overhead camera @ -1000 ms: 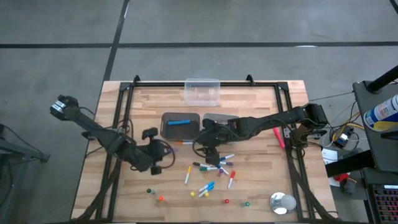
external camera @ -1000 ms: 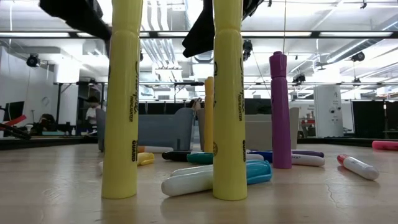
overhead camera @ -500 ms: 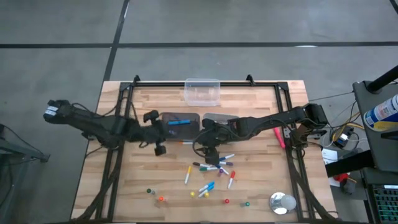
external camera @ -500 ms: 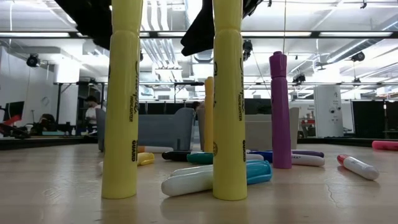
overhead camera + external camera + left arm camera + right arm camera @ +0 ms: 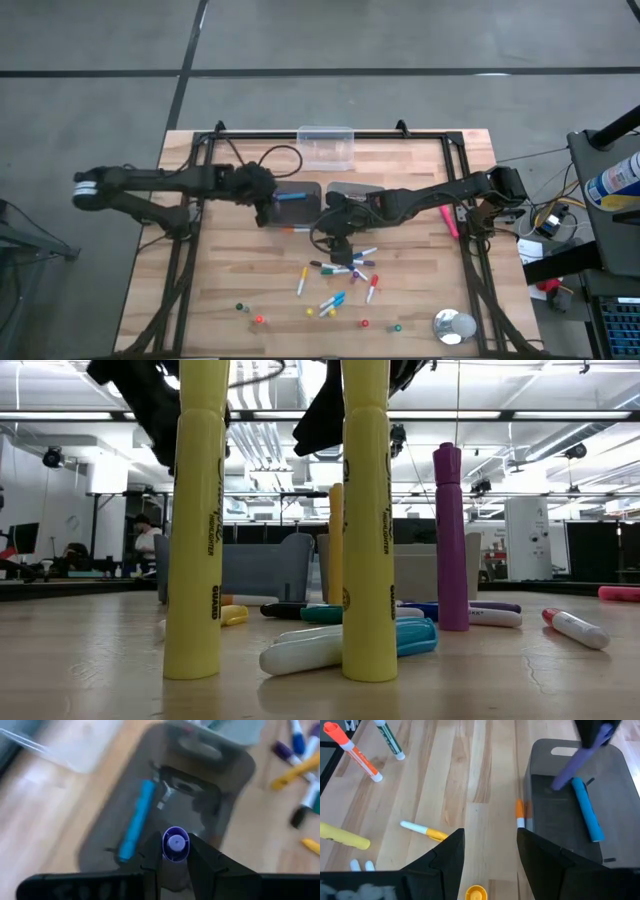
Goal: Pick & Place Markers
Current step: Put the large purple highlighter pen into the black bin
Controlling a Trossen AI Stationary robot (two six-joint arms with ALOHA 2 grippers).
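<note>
Now the left gripper [image 5: 174,854], clamped on a slim purple marker [image 5: 175,842], has moved forward to hang over the dark grey rectangular tray [image 5: 305,190] holding a blue marker [image 5: 290,197]. Unmoved, the right gripper [image 5: 489,851] stays part open beside the tray, above the scattered markers [image 5: 340,270].

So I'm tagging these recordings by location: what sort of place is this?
Probably a robotics lab or workshop: a wooden table on a bare concrete floor, and beyond it an open hall with ceiling strip lights, exposed ducting and a person at a workstation.
</note>
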